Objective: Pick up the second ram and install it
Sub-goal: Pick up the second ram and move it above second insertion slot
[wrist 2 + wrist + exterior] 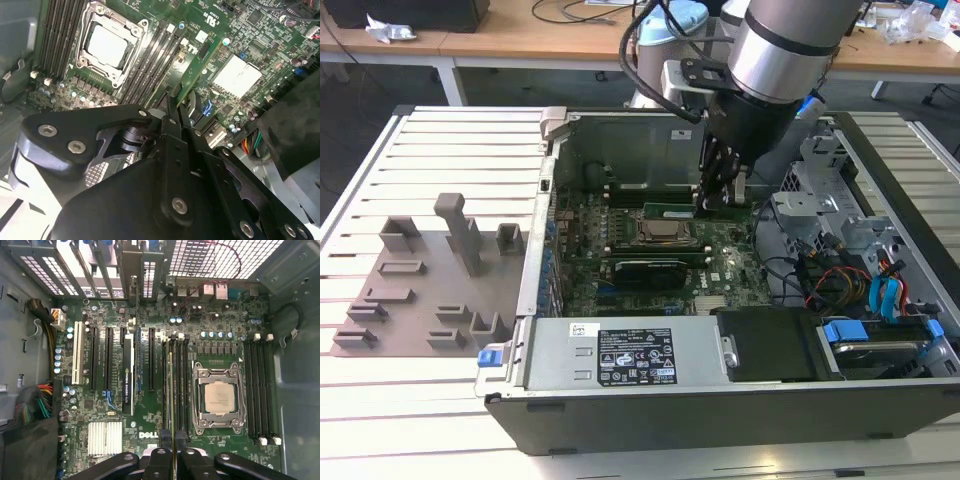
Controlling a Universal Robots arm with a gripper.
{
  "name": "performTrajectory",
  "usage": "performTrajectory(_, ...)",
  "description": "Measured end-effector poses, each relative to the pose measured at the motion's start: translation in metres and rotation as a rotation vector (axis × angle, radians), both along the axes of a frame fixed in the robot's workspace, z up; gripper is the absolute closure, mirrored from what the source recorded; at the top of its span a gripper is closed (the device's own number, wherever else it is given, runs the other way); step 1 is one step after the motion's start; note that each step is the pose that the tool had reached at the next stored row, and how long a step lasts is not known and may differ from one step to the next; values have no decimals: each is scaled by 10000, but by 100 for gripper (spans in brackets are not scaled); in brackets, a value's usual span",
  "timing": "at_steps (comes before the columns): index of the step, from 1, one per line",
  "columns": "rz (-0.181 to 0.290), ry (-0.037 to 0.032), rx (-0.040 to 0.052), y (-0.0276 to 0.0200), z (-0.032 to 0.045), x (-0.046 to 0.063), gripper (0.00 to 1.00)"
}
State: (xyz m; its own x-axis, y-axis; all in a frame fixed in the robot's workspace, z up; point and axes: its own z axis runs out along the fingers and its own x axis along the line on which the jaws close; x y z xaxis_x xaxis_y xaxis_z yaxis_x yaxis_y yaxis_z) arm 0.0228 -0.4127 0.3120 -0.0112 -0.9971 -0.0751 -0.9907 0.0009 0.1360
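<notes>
My gripper (712, 205) reaches down into the open computer case and is shut on the second ram (670, 210), a slim green stick. Part of the stick runs from the fingers toward the exterior view's left. In the second wrist view the gripper (175, 102) pinches about the middle of the ram (197, 65), which hangs tilted above the motherboard. In the first wrist view the ram (171, 390) shows edge-on, lined up over the black memory slots (180, 385) beside the processor socket (219, 397). It sticks out from the gripper (171, 442).
Grey holder blocks (430, 280) stand on a mat at the exterior view's left. The power supply (620, 350) lines the case's near wall. A drive cage and cables (860, 270) fill the right side. An expansion card (128, 375) and a heatsink (105, 437) lie near the slots.
</notes>
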Motion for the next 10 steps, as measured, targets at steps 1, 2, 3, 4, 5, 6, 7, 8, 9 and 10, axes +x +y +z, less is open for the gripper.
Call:
performTrajectory(1,0,1,1,0,-25,0,86)
performTrajectory(2,0,1,1,0,-46,0,86)
performTrajectory(3,0,3,0,0,-69,0,86)
performTrajectory(4,0,4,1,0,-95,0,86)
performTrajectory(5,0,4,1,0,-115,0,86)
performTrajectory(6,0,5,1,0,-140,0,86)
performTrajectory(7,0,5,0,0,-154,0,86)
performTrajectory(8,0,6,1,0,-164,0,86)
performTrajectory(9,0,5,0,0,-175,0,86)
performTrajectory(10,0,6,-2,0,-178,0,86)
